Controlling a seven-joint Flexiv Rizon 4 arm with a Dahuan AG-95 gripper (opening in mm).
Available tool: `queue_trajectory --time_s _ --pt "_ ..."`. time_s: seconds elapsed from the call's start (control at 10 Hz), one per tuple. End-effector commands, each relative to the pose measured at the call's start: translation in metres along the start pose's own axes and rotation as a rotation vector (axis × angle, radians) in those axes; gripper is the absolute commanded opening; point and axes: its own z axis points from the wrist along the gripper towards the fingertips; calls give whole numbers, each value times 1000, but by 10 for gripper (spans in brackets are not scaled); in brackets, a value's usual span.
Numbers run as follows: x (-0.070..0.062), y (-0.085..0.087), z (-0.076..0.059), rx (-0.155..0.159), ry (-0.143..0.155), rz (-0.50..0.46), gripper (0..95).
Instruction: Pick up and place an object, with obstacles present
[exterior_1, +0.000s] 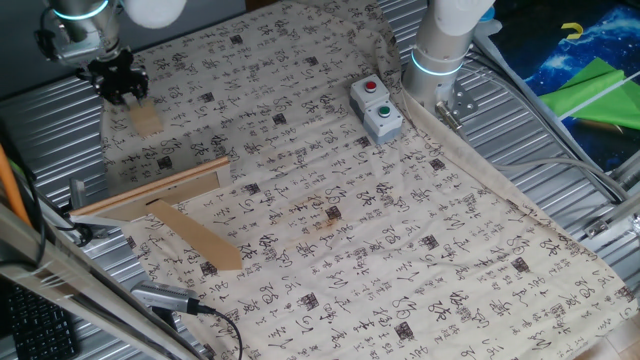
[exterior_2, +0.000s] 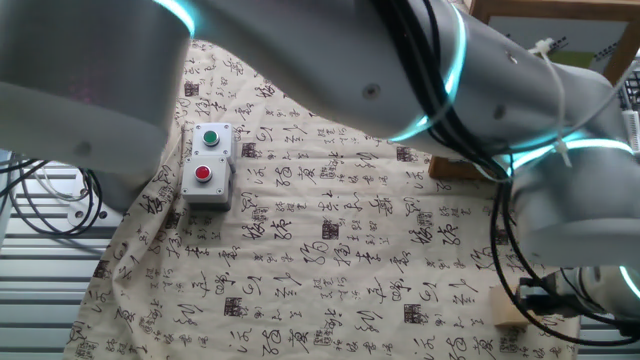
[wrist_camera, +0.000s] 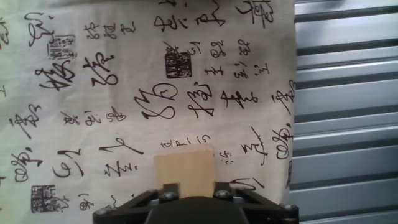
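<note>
Tool (wrist_camera: 189, 196) clamped on block (wrist_camera: 185, 171)

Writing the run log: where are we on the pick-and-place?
Done: approach; the tool is at the small wooden block near the cloth's corner, away from the batten and plank.
In hand: the grasp. In the hand view the block sits between the fingers; whether they are clamped on it, or it is lifted, I cannot tell.
Left: carrying and placing it clear of both obstacles.
</note>
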Motion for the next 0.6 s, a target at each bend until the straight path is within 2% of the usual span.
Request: queue_trajectory --time_s 0.1,0.3,0.6 --pt "-1 2 0 6 9 0 950" --pt "-5 4 3 9 10 10 950" --pt "-4 11 7 16 12 31 950"
